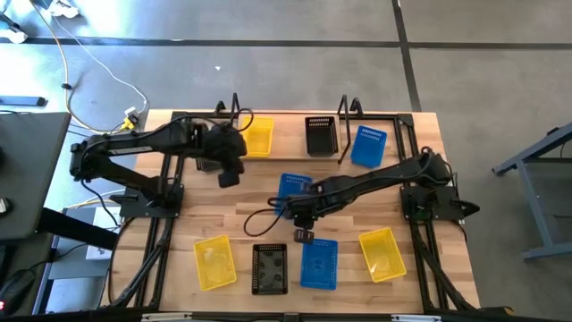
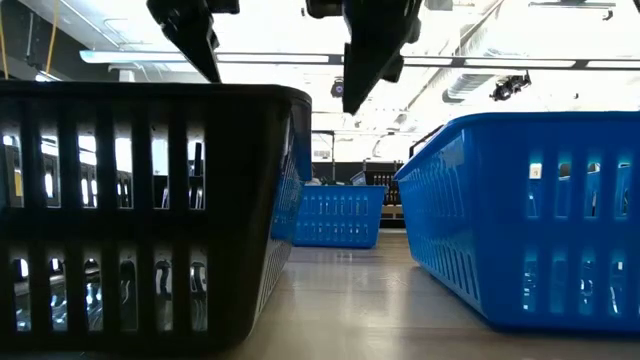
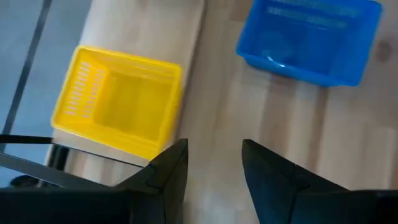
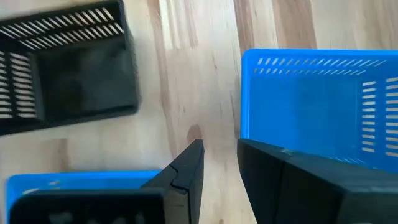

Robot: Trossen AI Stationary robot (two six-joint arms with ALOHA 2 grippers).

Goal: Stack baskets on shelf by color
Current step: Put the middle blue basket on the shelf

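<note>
Yellow basket (image 3: 118, 101) sits on the shelf (image 1: 290, 136) just beyond the left tool (image 3: 214, 163), its fingers spread, empty.

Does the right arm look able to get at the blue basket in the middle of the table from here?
Probably yes. The right gripper hangs open just beside the middle blue basket, with nothing between them.

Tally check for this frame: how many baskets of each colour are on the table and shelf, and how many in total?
Yellow baskets: 3
Blue baskets: 3
Black baskets: 3
Total: 9, counting the black one partly hidden under the left arm.
</note>
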